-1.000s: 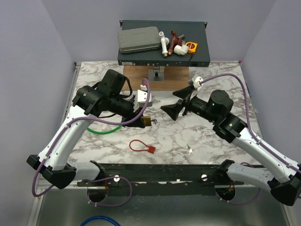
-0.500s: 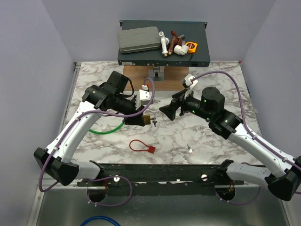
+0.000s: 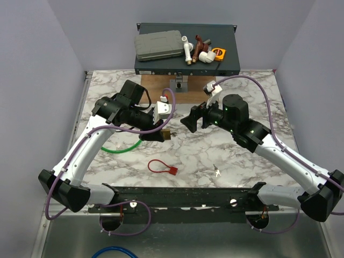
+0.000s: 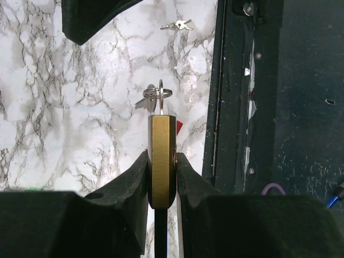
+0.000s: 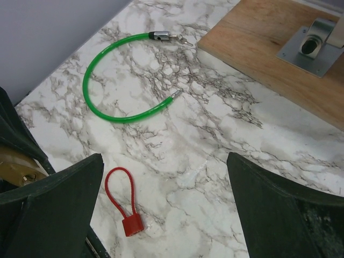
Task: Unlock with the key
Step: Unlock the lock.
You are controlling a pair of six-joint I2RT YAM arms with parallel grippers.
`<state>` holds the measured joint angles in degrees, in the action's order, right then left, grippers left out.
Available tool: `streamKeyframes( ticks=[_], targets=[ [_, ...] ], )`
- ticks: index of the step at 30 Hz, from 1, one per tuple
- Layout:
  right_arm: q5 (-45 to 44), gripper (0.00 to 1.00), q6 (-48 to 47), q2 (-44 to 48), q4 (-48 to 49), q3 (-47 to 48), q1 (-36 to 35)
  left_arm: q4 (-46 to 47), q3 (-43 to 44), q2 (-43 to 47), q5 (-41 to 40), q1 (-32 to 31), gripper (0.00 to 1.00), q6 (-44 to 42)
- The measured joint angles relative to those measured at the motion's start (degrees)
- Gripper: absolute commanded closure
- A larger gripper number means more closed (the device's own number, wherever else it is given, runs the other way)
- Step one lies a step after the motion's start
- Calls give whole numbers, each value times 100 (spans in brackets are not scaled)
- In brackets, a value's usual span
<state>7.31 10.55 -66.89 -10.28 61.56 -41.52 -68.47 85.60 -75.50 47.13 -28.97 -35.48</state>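
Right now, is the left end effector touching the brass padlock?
Touching. The left wrist view shows the left end effector clamping the brass padlock, both fingers pressed against its sides.

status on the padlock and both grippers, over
Left gripper shut on brass padlock, key in it. Right gripper open, close by, not touching the key. Nothing between them.

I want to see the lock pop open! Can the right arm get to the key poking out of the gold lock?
Probably yes. The right gripper is open and near the key, which sticks out of the padlock beyond the left gripper, with nothing between them.
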Motion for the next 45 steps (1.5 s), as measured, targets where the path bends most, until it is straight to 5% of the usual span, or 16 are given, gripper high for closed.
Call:
streamKeyframes(
  ticks=[2,6,11,19,26,45],
  targets=[
    [0,1,-33,2,-52,28,0,-2,0,0,7,2,100,-22],
    [-39,24,-92,-254,-385,413,0,-4,0,0,20,7,100,-17],
    [409,37,-162,-337,-452,509,0,-22,0,0,101,24,100,-9],
    [2216,38,-173,-192,-199,507,0,-109,0,2,293,42,100,-37],
    [3117,49,-201,-199,20,455,-4,-131,35,2,431,42,100,-33],
    [3685,64,-310,-343,170,393,-4,-146,214,50,584,42,100,129]
  ],
)
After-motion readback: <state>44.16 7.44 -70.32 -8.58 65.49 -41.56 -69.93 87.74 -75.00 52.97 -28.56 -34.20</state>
